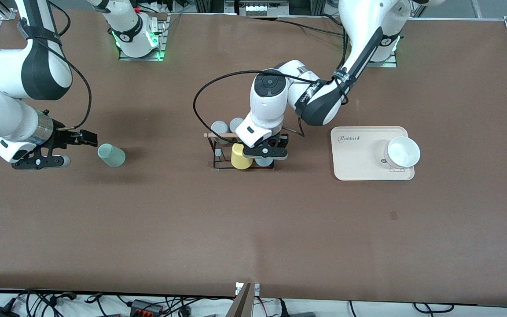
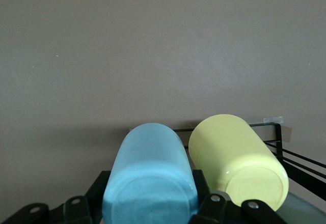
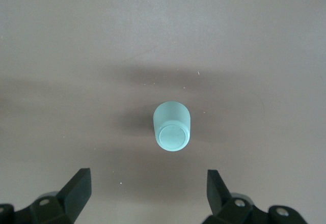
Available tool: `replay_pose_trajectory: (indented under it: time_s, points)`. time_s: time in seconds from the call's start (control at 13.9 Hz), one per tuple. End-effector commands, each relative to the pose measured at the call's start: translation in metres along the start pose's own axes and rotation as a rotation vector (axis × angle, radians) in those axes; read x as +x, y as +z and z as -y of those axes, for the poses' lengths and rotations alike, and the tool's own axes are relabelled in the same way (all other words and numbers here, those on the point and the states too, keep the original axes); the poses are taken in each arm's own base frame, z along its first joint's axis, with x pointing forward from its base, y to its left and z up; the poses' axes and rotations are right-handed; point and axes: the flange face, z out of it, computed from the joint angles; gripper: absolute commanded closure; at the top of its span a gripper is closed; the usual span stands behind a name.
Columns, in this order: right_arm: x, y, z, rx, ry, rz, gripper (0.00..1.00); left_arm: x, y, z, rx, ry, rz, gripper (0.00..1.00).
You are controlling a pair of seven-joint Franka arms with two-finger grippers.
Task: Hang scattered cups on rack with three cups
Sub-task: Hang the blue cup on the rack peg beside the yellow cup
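Yellow tumbler touches the blue cup in left tool.

1. The mint-green cup is a plain handleless tumbler standing on the bench, toward the right arm's end, well apart from the rack.
2. The blue cup is a plain tumbler, mostly hidden in the front view, at the rack just beside a yellow cup.
3. The rack is a black wire stand with a wooden rod across its top, mid-bench.
4. Two grey cups show at the rack, partly hidden.
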Motion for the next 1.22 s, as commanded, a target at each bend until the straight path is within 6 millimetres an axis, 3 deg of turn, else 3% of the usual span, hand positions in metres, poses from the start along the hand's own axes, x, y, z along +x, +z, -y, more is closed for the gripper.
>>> replay_pose_trajectory:
  time_s: [0.0, 0.14, 0.22, 0.29, 0.36, 0.86, 0.93, 1.15]
  points:
    - [-0.001, 0.003, 0.0, 0.006, 0.014, -0.003, 0.0, 0.004, 0.0, -0.005, 0.012, 0.004, -0.024, 0.71]
    - [0.001, 0.009, -0.001, 0.006, 0.015, -0.008, 0.0, 0.005, -0.001, -0.005, 0.01, 0.007, -0.026, 0.7]
    - [0.001, 0.009, -0.002, 0.006, 0.018, -0.009, 0.0, 0.005, -0.001, -0.005, 0.01, 0.008, -0.026, 0.56]
    - [0.001, 0.012, -0.003, 0.007, 0.02, -0.005, 0.0, 0.005, -0.001, -0.004, 0.012, 0.008, -0.028, 0.33]
    - [0.001, 0.014, -0.004, 0.006, 0.021, -0.009, 0.0, 0.006, -0.001, -0.004, 0.02, 0.016, -0.037, 0.0]
    - [0.003, 0.029, -0.001, 0.004, 0.013, 0.002, 0.0, 0.008, -0.011, -0.002, 0.041, 0.048, -0.072, 0.0]
    - [0.003, 0.031, -0.002, 0.005, 0.016, 0.006, 0.0, 0.013, -0.018, 0.002, 0.041, 0.049, -0.079, 0.0]
    - [0.007, 0.047, -0.002, 0.005, 0.017, 0.028, 0.0, 0.018, -0.073, 0.025, 0.098, 0.072, -0.077, 0.0]
